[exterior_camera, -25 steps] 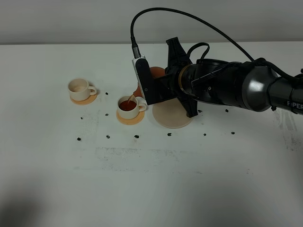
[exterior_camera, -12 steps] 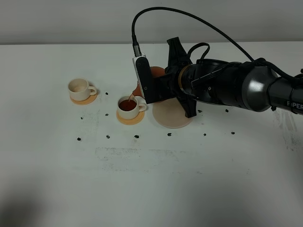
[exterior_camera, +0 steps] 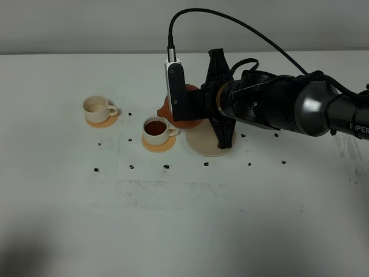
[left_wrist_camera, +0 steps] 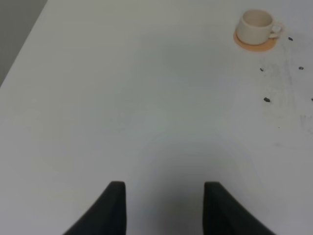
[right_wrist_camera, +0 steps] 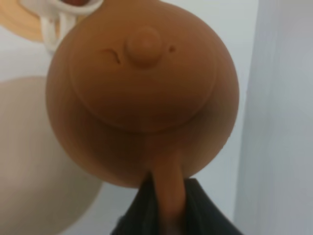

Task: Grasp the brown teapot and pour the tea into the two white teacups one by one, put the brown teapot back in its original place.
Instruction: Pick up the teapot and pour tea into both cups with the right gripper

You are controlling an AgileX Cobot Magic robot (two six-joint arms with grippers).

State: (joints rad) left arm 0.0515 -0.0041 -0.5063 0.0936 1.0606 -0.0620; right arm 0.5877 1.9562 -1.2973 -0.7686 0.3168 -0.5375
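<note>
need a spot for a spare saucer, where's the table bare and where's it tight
Bare: the wide front strip of table, in front of the dark specks, and the corner left of the empty cup. Crowded: the full cup, teapot, disc and right arm bunch together mid-table.

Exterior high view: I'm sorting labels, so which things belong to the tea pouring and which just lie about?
Job: brown teapot, filled teacup, empty teacup, beige disc.
Lying about: orange coasters, black specks, white table.
</note>
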